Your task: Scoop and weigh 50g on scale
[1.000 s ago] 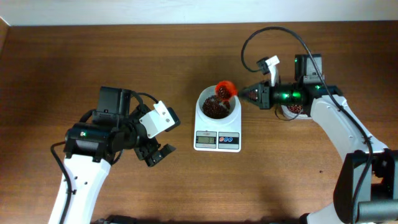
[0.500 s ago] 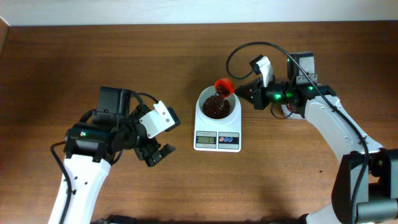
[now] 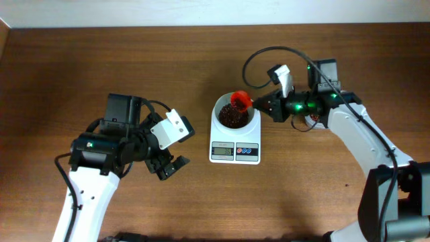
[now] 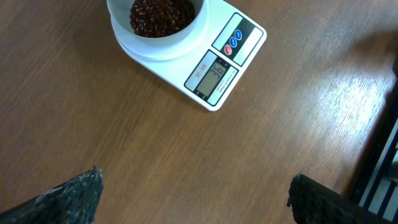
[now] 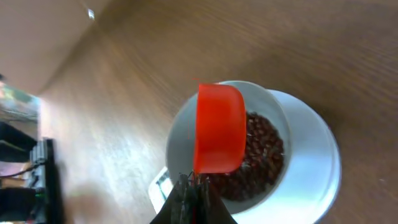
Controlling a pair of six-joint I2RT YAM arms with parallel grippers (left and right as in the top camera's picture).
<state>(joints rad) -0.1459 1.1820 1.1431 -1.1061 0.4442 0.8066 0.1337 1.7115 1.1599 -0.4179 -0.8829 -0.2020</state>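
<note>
The white scale (image 3: 235, 152) stands mid-table with its white bowl (image 3: 219, 107) on top, holding a heap of dark red-brown beans (image 3: 232, 119). My right gripper (image 3: 265, 104) is shut on the handle of a red scoop (image 3: 240, 101). The scoop hangs over the bowl's far right rim. In the right wrist view the scoop (image 5: 219, 127) is tipped on its side above the beans (image 5: 264, 149), with the gripper (image 5: 194, 186) just behind it. My left gripper (image 3: 169, 168) is open and empty, to the left of the scale (image 4: 233, 59) and apart from it. Its fingertips (image 4: 71, 196) are spread wide over bare wood.
A clear tub of beans (image 3: 311, 121) sits behind my right arm, mostly hidden by it. A black cable loops above the right gripper. The scale's display (image 4: 214, 73) and round buttons (image 4: 233, 42) face the table's front edge.
The right wrist has rolled and shifted slightly left, tilting the scoop. The left arm has not moved.
</note>
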